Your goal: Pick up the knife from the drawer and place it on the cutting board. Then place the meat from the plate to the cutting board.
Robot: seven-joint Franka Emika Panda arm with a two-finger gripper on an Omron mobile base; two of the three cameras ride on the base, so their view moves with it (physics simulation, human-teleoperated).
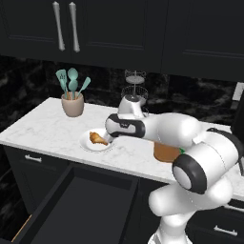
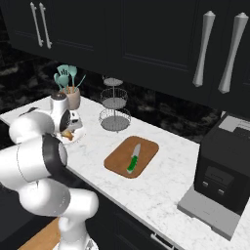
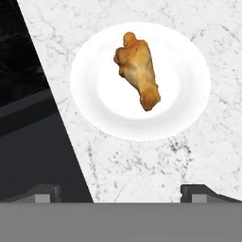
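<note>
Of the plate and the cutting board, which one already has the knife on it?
The cutting board: the green-handled knife lies on it. The white plate holds just the meat.

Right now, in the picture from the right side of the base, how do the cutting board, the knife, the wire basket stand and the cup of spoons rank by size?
1. Cutting board and wire basket stand: they look about alike, so unranked.
2. Cup of spoons, though it stands farther from the camera.
3. Knife, lying on the board.

cutting board (image 1: 164,152): mostly behind arm | drawer (image 1: 90,205): cut by bottom edge | plate (image 2: 75,133): partly behind arm
</note>
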